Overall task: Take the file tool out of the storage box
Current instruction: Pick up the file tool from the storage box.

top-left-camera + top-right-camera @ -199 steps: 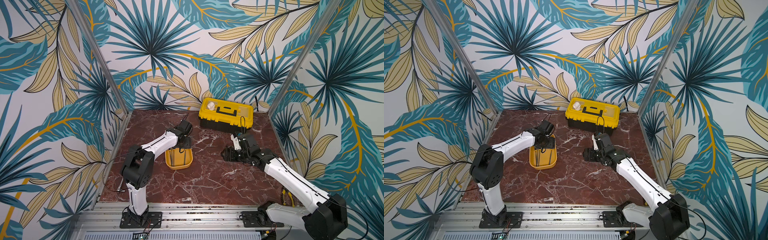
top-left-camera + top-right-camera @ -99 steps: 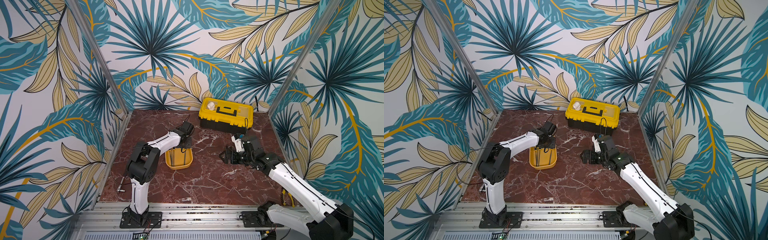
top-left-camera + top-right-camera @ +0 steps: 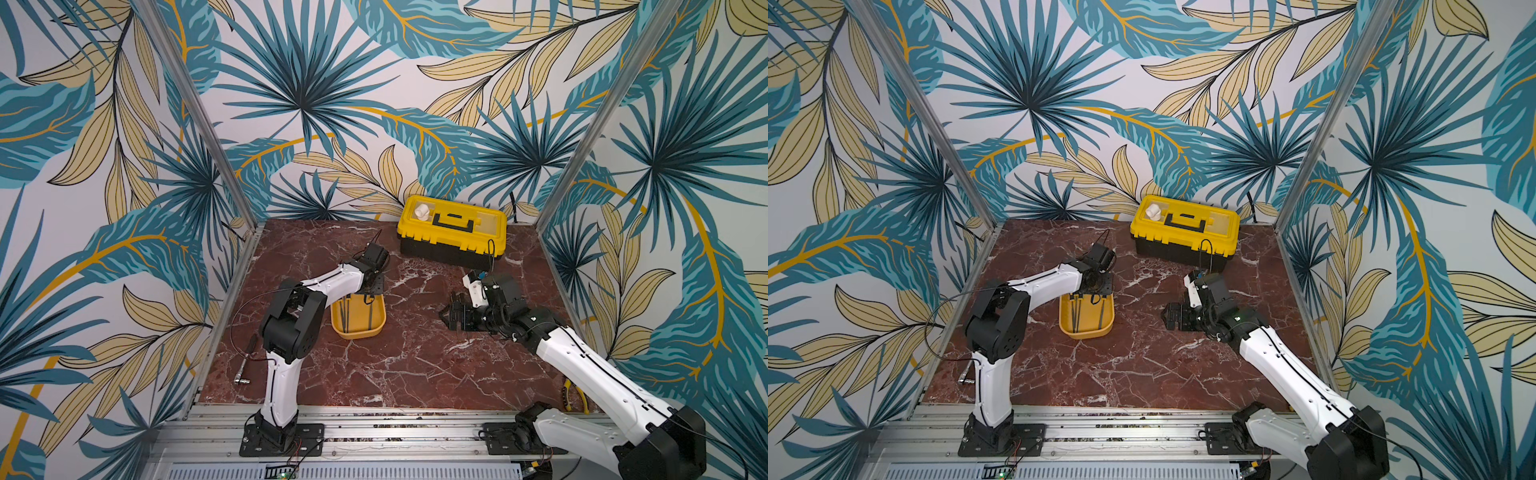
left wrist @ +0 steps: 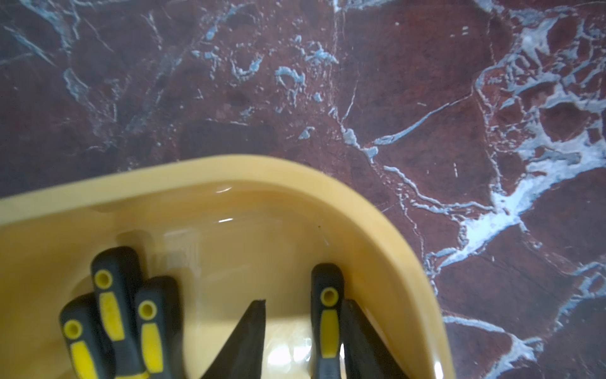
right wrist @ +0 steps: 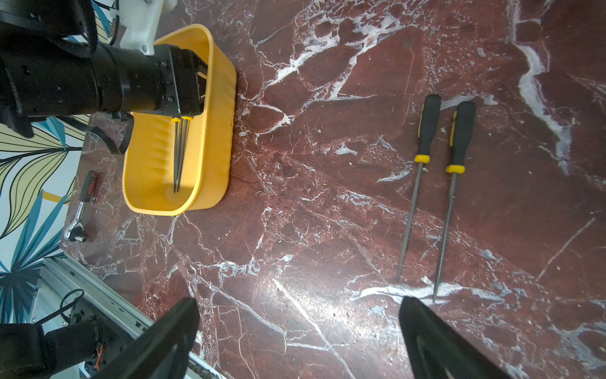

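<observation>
The orange-yellow storage box point(image 3: 376, 328) point(image 3: 1086, 332) sits left of centre on the marble. My left gripper point(image 3: 368, 291) point(image 3: 1096, 291) reaches down into its far end. In the left wrist view, the gripper point(image 4: 304, 303) stands open. A black-and-yellow file tool handle point(image 4: 328, 311) lies between its fingers, against one finger and with a gap to the other point(image 4: 252, 328). Three more file handles point(image 4: 114, 295) lie together in the box point(image 4: 295, 177). My right gripper point(image 3: 449, 318) point(image 5: 298, 300) is wide open and empty, low over the marble.
Two files point(image 5: 423, 157) point(image 5: 459, 164) lie side by side on the marble near my right gripper. A yellow-lidded black toolbox point(image 3: 453, 232) stands at the back. A ratchet wrench point(image 3: 245, 365) lies at the left edge. Yellow-handled pliers point(image 3: 575, 399) lie at the front right.
The left gripper's jaws have narrowed inside the box and its elbow has shifted a little right. The right gripper has opened fully and drawn slightly toward the front.
</observation>
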